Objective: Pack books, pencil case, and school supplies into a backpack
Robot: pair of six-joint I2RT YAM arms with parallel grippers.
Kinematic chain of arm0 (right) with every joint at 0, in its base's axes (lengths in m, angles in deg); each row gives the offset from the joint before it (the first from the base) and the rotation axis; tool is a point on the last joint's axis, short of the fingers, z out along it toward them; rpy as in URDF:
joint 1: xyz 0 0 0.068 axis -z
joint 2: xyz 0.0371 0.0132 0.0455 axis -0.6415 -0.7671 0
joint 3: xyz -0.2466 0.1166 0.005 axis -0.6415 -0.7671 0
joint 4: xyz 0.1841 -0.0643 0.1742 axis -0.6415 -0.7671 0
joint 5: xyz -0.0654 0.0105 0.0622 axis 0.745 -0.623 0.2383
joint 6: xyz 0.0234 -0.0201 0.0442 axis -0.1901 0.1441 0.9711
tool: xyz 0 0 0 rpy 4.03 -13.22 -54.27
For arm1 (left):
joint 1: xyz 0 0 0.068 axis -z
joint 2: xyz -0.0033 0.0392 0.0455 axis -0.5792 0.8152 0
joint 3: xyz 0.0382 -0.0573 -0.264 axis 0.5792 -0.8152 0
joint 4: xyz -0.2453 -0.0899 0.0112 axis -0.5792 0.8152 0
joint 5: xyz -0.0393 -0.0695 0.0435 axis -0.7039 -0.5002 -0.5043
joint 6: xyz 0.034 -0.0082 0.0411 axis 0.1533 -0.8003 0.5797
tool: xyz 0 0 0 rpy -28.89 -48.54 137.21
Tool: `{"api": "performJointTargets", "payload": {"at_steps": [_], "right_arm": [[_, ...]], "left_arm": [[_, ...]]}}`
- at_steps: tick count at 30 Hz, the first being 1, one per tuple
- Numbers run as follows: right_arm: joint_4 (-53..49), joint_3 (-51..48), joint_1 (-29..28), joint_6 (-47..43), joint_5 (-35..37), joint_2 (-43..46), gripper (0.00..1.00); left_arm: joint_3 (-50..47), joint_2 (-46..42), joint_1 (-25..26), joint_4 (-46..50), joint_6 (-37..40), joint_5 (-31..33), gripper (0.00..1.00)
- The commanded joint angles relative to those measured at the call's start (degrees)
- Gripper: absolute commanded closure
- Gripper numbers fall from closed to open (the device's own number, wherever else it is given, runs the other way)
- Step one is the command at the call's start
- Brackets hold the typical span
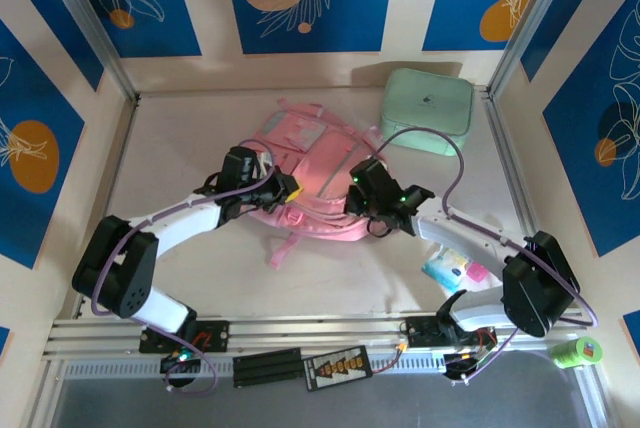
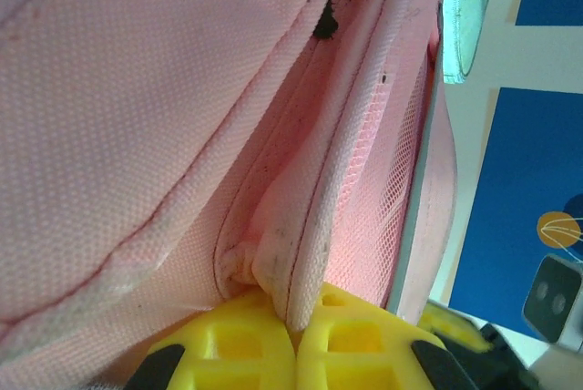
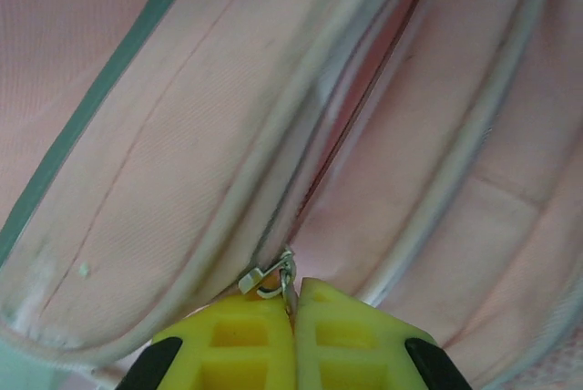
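Note:
The pink backpack [image 1: 312, 163] lies flat mid-table. My left gripper [image 1: 290, 188] is at its near left part, shut on a fold of pink fabric trim [image 2: 291, 253] beside a mesh panel; its yellow fingertips [image 2: 296, 326] meet around the fold. My right gripper [image 1: 352, 198] is at the near right edge, its jaws [image 3: 293, 303] shut on the metal zipper pull [image 3: 269, 276] of a zipper line running away up the bag. Small colourful school supplies [image 1: 455, 268] lie on the table by the right arm. The books are out of view, and I cannot make out the pencil case.
A mint-green rounded box [image 1: 427, 110] stands at the back right, touching the backpack's corner. A green tape roll [image 1: 577, 351] sits off the table at the near right. Metal frame posts and walls bound the table on three sides.

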Motion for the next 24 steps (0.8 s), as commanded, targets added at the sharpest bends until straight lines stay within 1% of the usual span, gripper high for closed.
{"api": "performJointTargets", "payload": {"at_steps": [1, 4, 6, 9, 10, 12, 13, 16, 17, 18, 19, 22, 24], "right_arm": [[-1.3, -1.0, 2.4, -7.0, -1.5, 2.5, 1.00], [1.6, -0.7, 1.1, -11.2, -7.8, 2.7, 1.00], [3.5, -0.8, 0.6, -12.0, -13.0, 2.2, 1.00], [6.8, -0.5, -1.2, -11.7, -18.6, 0.5, 1.00], [7.8, -0.3, -2.1, -11.0, -19.4, -0.5, 1.00], [10.2, 0.7, -3.8, -9.8, -20.5, -2.9, 1.00], [11.3, 1.6, -4.8, -9.1, -20.8, -4.6, 1.00], [13.5, 6.2, -7.1, -7.7, -22.0, -10.5, 1.00], [13.8, 8.4, -7.9, -7.5, -22.0, -12.7, 1.00], [14.1, 10.3, -8.6, -7.4, -22.2, -14.4, 1.00], [14.5, 12.4, -9.2, -7.4, -22.7, -16.5, 1.00], [15.6, 17.9, -10.6, -7.5, -24.0, -21.4, 1.00], [16.0, 20.7, -10.9, -7.3, -24.5, -23.7, 1.00]], "left_arm": [[3.1, 1.4, -2.8, 4.1, 7.5, 0.0, 1.00], [6.5, 3.5, -5.0, 9.0, 13.1, 0.3, 1.00], [9.0, 4.4, -6.8, 11.8, 17.0, 0.4, 1.00], [13.5, 5.1, -9.1, 17.9, 23.1, 2.2, 0.93], [14.7, 4.9, -10.0, 19.9, 24.9, 3.4, 0.88], [16.1, 4.1, -11.6, 22.7, 26.9, 5.5, 0.75], [16.2, 3.2, -12.6, 24.1, 27.3, 6.5, 0.66], [14.3, -0.9, -15.8, 26.9, 26.7, 10.6, 0.49], [12.8, -2.7, -16.9, 26.9, 26.1, 11.1, 0.36], [11.4, -4.4, -17.6, 26.7, 25.5, 11.2, 0.26], [9.6, -6.3, -18.4, 26.4, 24.9, 11.1, 0.20], [5.1, -11.3, -19.3, 26.0, 23.5, 10.5, 0.16], [2.8, -13.6, -19.4, 25.5, 22.3, 8.5, 0.14]]}}
